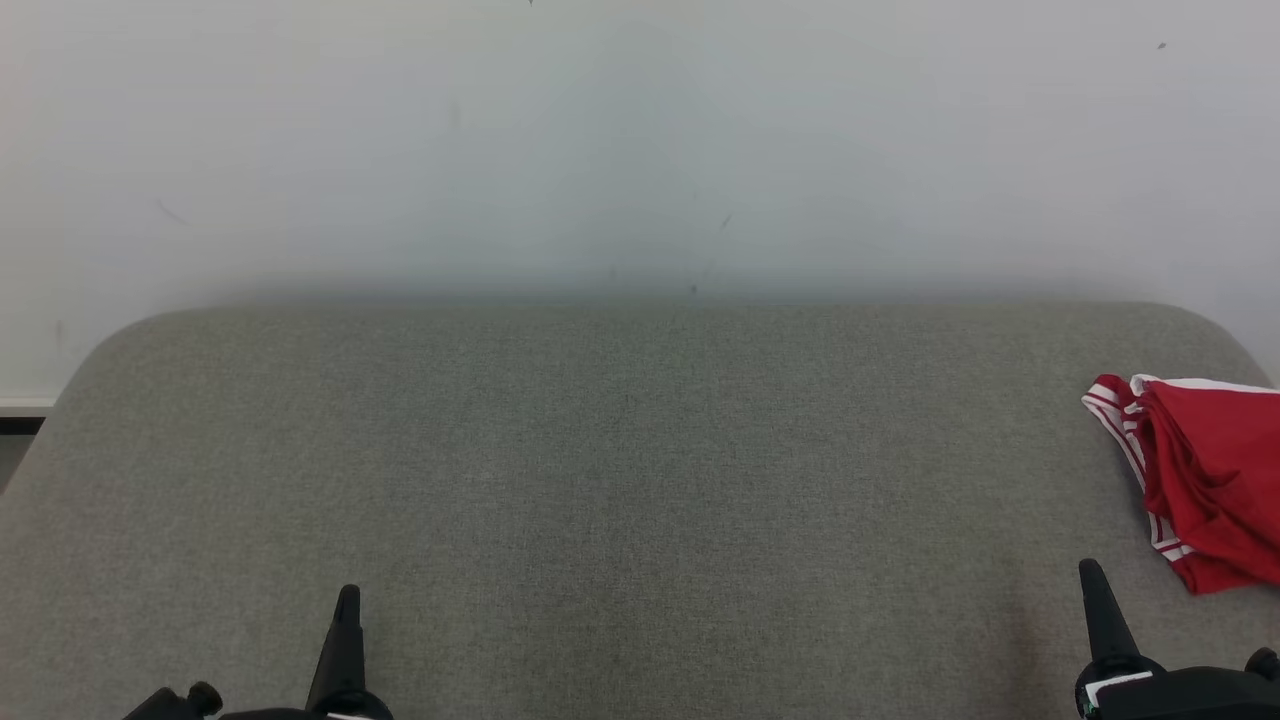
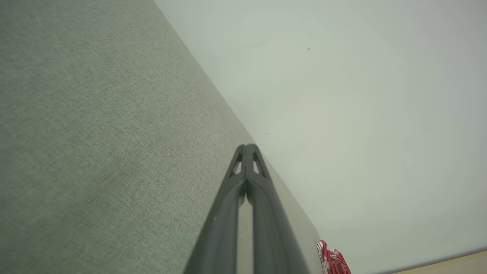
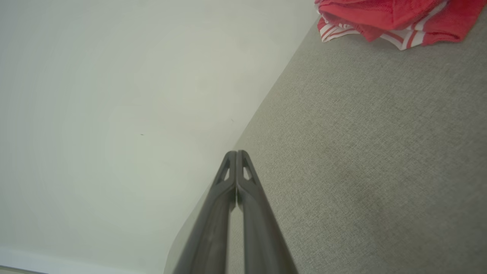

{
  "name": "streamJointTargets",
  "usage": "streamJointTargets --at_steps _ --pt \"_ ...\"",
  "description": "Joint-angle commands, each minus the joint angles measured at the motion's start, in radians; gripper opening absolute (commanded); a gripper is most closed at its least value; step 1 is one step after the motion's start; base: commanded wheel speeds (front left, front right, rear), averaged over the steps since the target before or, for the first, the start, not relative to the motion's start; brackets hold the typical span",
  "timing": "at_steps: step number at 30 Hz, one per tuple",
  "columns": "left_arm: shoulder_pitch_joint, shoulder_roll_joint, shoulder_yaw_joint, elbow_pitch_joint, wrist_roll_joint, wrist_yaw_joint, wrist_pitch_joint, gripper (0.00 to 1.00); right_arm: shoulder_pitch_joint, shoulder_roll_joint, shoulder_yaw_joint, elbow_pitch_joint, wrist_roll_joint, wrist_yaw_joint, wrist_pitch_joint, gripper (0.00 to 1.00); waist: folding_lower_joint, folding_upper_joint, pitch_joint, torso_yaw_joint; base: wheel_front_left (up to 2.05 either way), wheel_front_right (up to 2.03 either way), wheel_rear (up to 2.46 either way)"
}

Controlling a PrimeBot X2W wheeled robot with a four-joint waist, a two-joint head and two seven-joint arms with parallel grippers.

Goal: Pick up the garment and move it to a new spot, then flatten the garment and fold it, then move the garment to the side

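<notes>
A red garment [image 1: 1205, 475] with white stripes lies crumpled at the far right of the grey fabric surface [image 1: 620, 470], partly cut off by the picture's edge. It appears too in the right wrist view as the garment [image 3: 395, 17] at the top right, and small at the bottom of the left wrist view as the garment [image 2: 333, 260]. My left gripper [image 1: 347, 598] is at the lower left, shut and empty, its tips pressed together [image 2: 246, 146]. My right gripper [image 1: 1090, 572] is at the lower right, shut and empty [image 3: 236, 153], a short way in front of the garment.
A pale wall [image 1: 640, 140] rises just behind the grey surface's rounded back edge. The surface's left corner [image 1: 110, 345] curves down toward a strip of floor [image 1: 15, 430]. Bare grey fabric stretches between the two grippers.
</notes>
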Motion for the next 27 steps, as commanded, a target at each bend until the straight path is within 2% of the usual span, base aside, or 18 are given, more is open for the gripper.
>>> streamJointTargets --at_steps 1,27 --pt "-0.03 0.0 0.004 -0.003 -0.039 -0.009 0.005 0.0 -0.026 0.001 -0.01 -0.003 0.035 -0.001 0.01 0.0 -0.0001 -0.0001 0.003 -0.001 0.0 0.0 0.0" --pt "-0.095 -0.001 0.01 0.035 -0.293 -0.012 0.05 0.0 -0.097 0.01 -0.061 0.04 0.269 -0.001 0.095 0.0 -0.0001 -0.0001 0.034 -0.016 0.0 0.0 0.0"
